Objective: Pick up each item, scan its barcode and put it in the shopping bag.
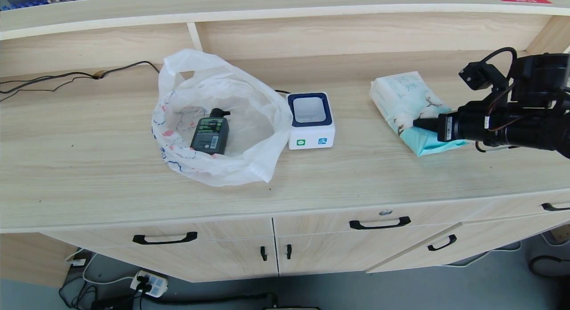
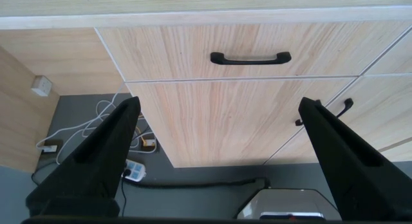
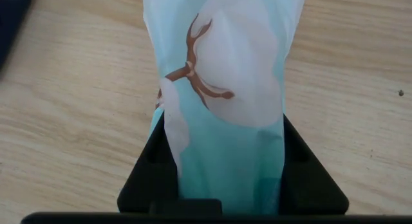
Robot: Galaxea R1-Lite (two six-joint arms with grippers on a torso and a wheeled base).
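– One item is finished, I think: the dark bottle (image 1: 210, 134) lies inside the shopping bag (image 1: 262, 109), on the left part of the desk (image 1: 89, 176). Is more left?

– Yes, one more that I can see. The tissue pack (image 1: 401, 98) lies on the desk at the right, well apart from the bag. The scanner (image 1: 311, 120) stands between them, just beside the bag.

– And the arms?

– The right gripper (image 1: 418, 123) is at the end of the pack nearer to the robot, and its jaws are clamped on it from both sides. The pack seems to rest on the desk, so I judge that lifting, scanning and bagging are all not yet done for it. The left gripper (image 2: 215, 111) hangs low in front of the drawers (image 2: 257, 50), jaws wide apart, holding nothing.

– What about the place around?

– The desk is light wood with a raised shelf (image 1: 338, 34) behind it. A black cable (image 1: 67, 76) runs along the back at the left. Under the top are drawers and doors (image 1: 213, 261) with black handles (image 1: 378, 226), and a power strip (image 1: 149, 284) lies on the floor (image 1: 481, 279).
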